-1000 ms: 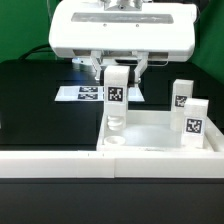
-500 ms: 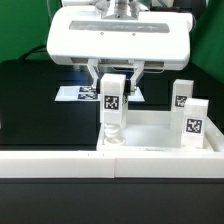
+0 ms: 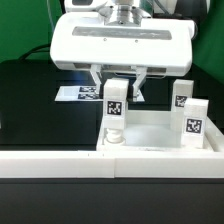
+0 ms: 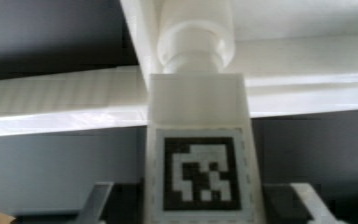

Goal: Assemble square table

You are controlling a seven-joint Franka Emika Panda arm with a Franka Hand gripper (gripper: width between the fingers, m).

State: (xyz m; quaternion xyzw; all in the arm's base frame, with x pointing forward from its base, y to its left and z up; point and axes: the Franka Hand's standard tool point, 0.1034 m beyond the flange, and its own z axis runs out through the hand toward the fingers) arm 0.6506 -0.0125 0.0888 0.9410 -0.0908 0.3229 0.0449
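My gripper (image 3: 118, 92) is shut on a white block leg (image 3: 115, 103) with a black-and-white tag. It holds the leg upright over the near corner of the square table top (image 3: 160, 128) on the exterior view's left. The leg's round lower end (image 3: 113, 131) reaches down to the corner socket. I cannot tell whether it is seated. In the wrist view the gripper (image 4: 201, 205) holds the tagged leg (image 4: 197, 120) between its fingers (image 4: 105, 200), above the top's white rim (image 4: 69, 100). Two more tagged legs (image 3: 181, 94) (image 3: 194, 122) stand upright on the top's right side.
The marker board (image 3: 82, 93) lies flat on the black table behind the top, to the exterior view's left. A thick white wall (image 3: 50, 160) runs along the front, against the top's near edge.
The gripper has moved down with the leg, so the leg's lower end has come closer to the corner socket. The other two legs have not moved.
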